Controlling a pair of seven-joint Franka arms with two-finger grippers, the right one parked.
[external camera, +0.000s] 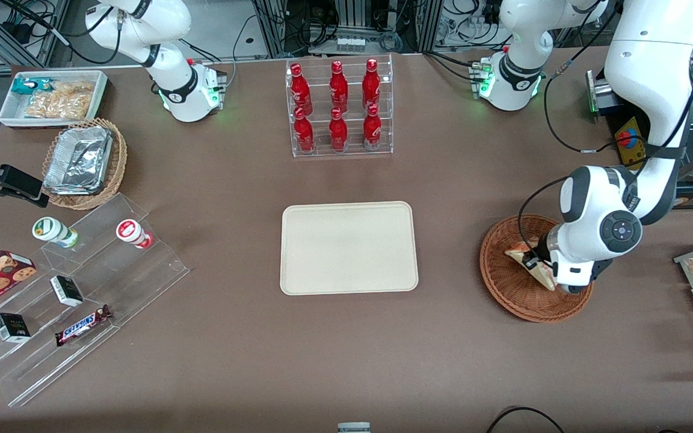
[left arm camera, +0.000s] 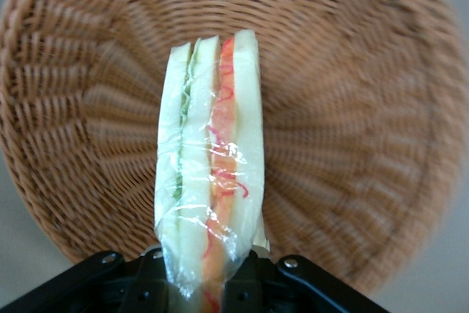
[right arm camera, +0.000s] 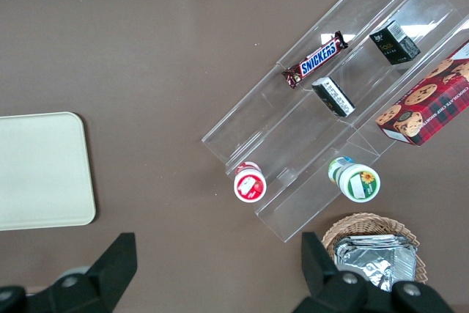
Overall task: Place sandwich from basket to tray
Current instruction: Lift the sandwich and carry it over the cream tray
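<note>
Brown tabletop carries the round reddish-brown woven wicker basket [external camera: 518, 282] at the working arm's end, and the left arm's gripper [external camera: 542, 270] is held just over it. Its jaws pinch the plastic-wrapped triangular sandwich [left arm camera: 211, 159] of pale bread with red and green filling by one end. Best to lift straight up clear of the rim, keeping the grip gentle, before carrying it to the flat beige rectangular tray [external camera: 348, 247]
</note>
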